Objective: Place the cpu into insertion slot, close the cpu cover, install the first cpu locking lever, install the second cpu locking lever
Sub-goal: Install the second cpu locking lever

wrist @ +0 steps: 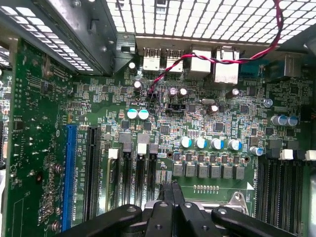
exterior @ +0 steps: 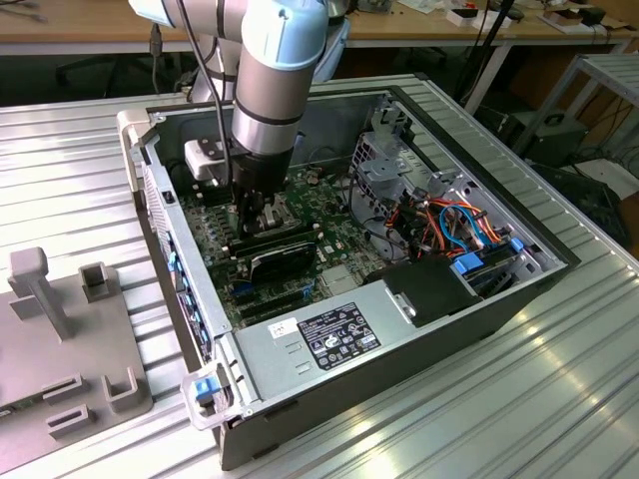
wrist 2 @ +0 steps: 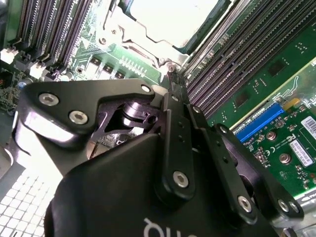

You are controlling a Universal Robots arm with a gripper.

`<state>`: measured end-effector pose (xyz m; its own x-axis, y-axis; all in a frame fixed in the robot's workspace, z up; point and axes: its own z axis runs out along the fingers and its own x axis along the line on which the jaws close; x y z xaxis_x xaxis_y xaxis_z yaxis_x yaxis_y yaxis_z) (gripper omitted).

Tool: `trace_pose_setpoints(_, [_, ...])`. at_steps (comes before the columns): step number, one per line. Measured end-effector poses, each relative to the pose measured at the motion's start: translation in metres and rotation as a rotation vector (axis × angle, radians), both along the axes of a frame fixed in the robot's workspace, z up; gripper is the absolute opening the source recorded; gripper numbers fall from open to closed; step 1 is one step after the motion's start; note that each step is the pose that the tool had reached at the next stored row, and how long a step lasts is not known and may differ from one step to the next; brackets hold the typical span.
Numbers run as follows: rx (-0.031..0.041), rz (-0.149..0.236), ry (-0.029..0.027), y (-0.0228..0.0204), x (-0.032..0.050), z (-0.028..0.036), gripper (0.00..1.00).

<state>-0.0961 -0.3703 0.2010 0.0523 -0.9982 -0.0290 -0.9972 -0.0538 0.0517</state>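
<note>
Exterior view, item one: open computer case [exterior: 329, 344] lying on its side on the ribbed metal bench [exterior: 559, 399]. Contents: green motherboard [exterior: 215, 235], a black card [exterior: 282, 254] standing in it, a bundle of orange and blue cables [exterior: 454, 225] toward the exterior view's right, and a silvery box with a black label [exterior: 337, 334] along the near wall. My arm [exterior: 275, 75] comes down into the case from above, and my hand [exterior: 256, 212] sits low over the board, just beside the black card.

Item two, second wrist view: the cpu [wrist 2: 173, 19] lies flat in the insertion slot [wrist 2: 195, 47], its pale metal top facing up; being square, it has no long axis I can name. A silvery frame, the cpu cover [wrist 2: 136, 39], lies along the chip's edges; I cannot tell whether it is fully down. Long black memory slots [wrist 2: 247, 64] run beside the socket on both sides.

Item three, both wrist views: my fingers [wrist 2: 175, 94] [wrist: 173, 195] are pressed together to a narrow tip with nothing between them, close above the board near a corner of the socket frame.

Item four, exterior view's left: a grey fixture [exterior: 60, 329] with upright posts on the bench, well apart from the case.
</note>
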Motion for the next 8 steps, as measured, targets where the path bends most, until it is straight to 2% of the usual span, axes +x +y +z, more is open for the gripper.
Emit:
trace_pose_setpoints(4, [-0.0005,0.0,-0.0002,-0.0013,0.0,0.0014,0.11])
trace_pose_setpoints(5, [-0.0003,0.0,-0.0008,-0.0012,0.0001,0.004,0.11])
trace_pose_setpoints(6, [-0.0011,0.0,0.0002,-0.0012,0.0001,0.0111,0.11])
trace_pose_setpoints(8, [-0.0013,0.0,0.0,-0.0011,0.0,0.0141,0.11])
